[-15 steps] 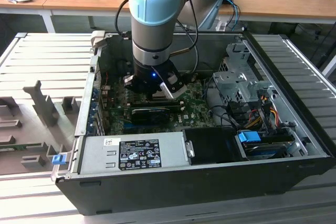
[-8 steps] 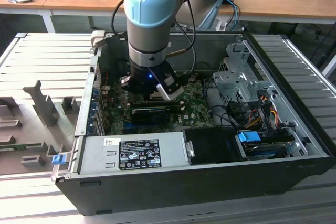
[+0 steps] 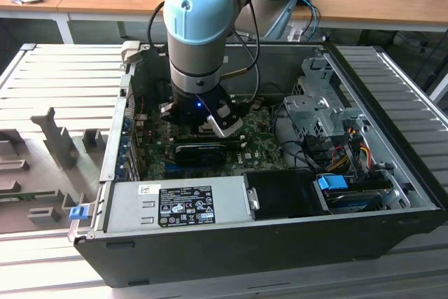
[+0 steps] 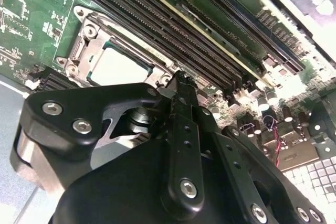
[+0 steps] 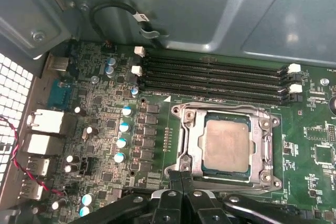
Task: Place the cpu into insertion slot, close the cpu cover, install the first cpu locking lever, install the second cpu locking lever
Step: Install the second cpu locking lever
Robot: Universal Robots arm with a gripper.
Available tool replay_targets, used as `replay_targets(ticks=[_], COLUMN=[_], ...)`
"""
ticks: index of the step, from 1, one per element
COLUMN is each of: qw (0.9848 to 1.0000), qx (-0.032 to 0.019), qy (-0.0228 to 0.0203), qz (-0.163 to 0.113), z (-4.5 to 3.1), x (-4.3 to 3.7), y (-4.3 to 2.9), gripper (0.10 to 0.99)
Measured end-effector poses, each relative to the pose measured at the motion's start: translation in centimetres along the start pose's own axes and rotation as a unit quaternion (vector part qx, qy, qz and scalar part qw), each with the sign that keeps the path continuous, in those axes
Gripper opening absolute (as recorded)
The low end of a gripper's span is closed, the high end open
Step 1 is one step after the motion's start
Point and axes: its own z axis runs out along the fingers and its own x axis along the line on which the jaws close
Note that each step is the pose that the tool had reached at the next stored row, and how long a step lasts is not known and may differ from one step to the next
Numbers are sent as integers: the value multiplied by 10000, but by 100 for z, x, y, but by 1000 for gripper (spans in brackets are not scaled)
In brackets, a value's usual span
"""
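The cpu [image 5: 227, 144] is a pale square chip with a grey metal top, lying flat in the insertion slot [image 5: 252, 153] on the green motherboard. The silver cpu cover [image 5: 191, 145] lies down around it, with the chip showing through its square window. My gripper [image 5: 181, 173] is shut, its black fingertips pressed together right at one edge of the socket frame, with nothing visible between them. The second wrist view has the gripper [image 4: 178, 80] just beside the cpu [image 4: 118, 66] and the cover [image 4: 89, 43]. In the exterior view the gripper [image 3: 210, 118] reaches down into the open computer case.
Long black memory slots [image 5: 215, 74] run beside the socket. Capacitors [image 5: 123, 127] and rear ports [image 5: 44, 124] stand on another side, with the grey case wall [image 5: 210, 9] close by. A black graphics card [image 3: 203, 150], power supply [image 3: 175, 204] and drive cage [image 3: 318, 106] crowd the case.
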Motion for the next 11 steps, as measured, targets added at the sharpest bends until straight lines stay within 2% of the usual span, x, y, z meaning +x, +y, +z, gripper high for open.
replay_targets(ticks=[4,8,11], qw=[9998,9998,9997], qx=[-175,-207,-250], qy=[-20,-28,-32], qz=[1,14,15], z=[9,-3,-10], x=[9,16,28], y=[-60,-111,-134], gripper=[106,106,106])
